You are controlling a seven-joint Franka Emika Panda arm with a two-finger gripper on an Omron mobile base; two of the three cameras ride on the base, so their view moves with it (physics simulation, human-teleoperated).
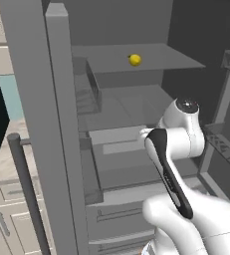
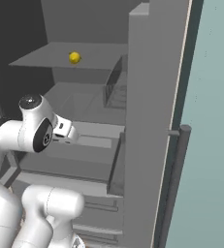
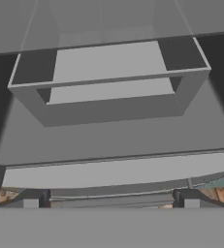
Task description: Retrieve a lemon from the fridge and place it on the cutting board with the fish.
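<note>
The fridge point(image 1: 47, 124) stands open, its grey doors swung out to either side with a dark bar handle point(image 2: 174, 179) on the right one. The lemon point(image 1: 135, 60) sits alone on an upper shelf point(image 1: 151, 59) inside the fridge, near the shelf's front edge and toward its middle; from the right base view it point(image 2: 74, 57) lies left of a clear bin point(image 2: 114, 85) on the inside of the fridge's open right door. Below the lemon's shelf is a second, lower shelf, and under that a wide open drawer point(image 3: 108, 85) seen from above in the hand view, a shallow grey box with nothing visible in it.

The arm point(image 1: 181, 134) is folded in front of the fridge, its elbow well below the lemon's shelf. The hand point(image 3: 111, 203) points down toward the drawer front, its two fingertips point(image 3: 31, 202) spread wide apart with nothing between them. It is well apart from the lemon.
</note>
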